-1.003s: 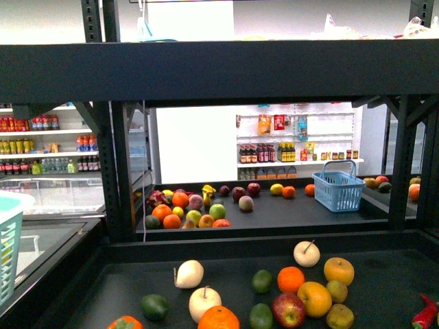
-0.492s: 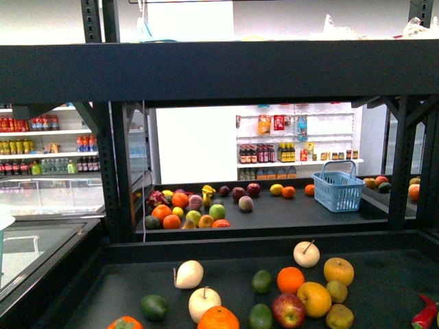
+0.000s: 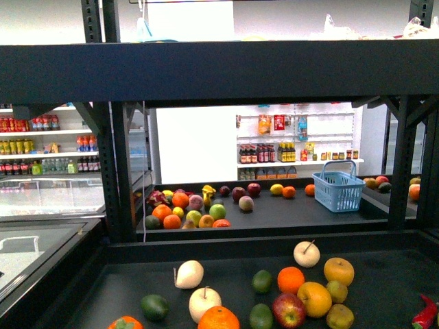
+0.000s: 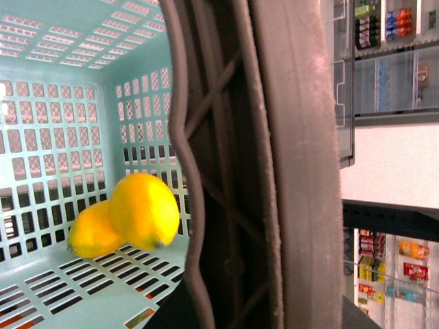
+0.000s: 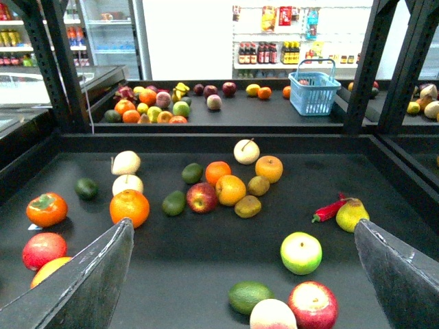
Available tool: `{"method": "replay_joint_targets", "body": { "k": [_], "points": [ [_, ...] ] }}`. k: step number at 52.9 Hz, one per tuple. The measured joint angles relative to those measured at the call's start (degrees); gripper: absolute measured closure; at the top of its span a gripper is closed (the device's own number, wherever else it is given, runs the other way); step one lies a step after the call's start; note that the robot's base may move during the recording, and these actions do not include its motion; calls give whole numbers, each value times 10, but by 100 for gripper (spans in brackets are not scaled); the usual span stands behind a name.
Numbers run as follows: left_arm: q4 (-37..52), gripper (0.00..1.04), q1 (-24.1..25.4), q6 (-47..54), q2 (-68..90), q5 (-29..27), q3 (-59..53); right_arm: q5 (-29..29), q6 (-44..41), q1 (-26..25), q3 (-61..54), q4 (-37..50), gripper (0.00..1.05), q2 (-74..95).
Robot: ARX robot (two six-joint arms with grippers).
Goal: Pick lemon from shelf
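Two bright yellow lemons (image 4: 145,209) lie together on the floor of a teal slotted basket (image 4: 55,137) in the left wrist view. My left gripper (image 4: 240,274) is shut on the basket; its dark finger fills the middle of that view. The shelf's near dark deck (image 5: 206,253) carries many fruits. My right gripper (image 5: 243,271) is open and empty above the deck's front part, its grey fingers (image 5: 89,281) wide apart. On the deck (image 3: 384,288) I see orange-yellow round fruits (image 5: 230,190) but cannot pick out a plain-yellow lemon. Neither arm shows in the front view.
Under my right gripper lie a green fruit (image 5: 250,296), a red apple (image 5: 313,305) and a green-yellow apple (image 5: 300,252). Oranges (image 5: 129,207), cream pears (image 5: 126,162) and a red chilli (image 5: 329,209) are scattered further on. A far deck holds more fruit and a blue basket (image 3: 339,188). Black posts (image 3: 116,171) flank the deck.
The teal basket that showed at the left edge of the front view has moved out of that view to the left. The fruit on the decks has not moved.
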Motion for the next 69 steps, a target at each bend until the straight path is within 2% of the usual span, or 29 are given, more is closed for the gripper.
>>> {"method": "replay_joint_targets", "body": {
  "k": [12, 17, 22, 40, 69],
  "points": [
    [1, 48, -5, 72, 7, 21, 9, 0, 0, 0, 0, 0, 8, 0],
    [0, 22, -13, 89, 7, 26, 9, 0, 0, 0, 0, 0, 8, 0],
    [-7, 7, -16, 96, 6, 28, 9, 0, 0, 0, 0, 0, 8, 0],
    [-45, 8, -26, 119, -42, 27, 1, 0, 0, 0, 0, 0, 8, 0],
    [-84, 8, -9, 148, -130, 28, -58, 0, 0, 0, 0, 0, 8, 0]
  ]
}}
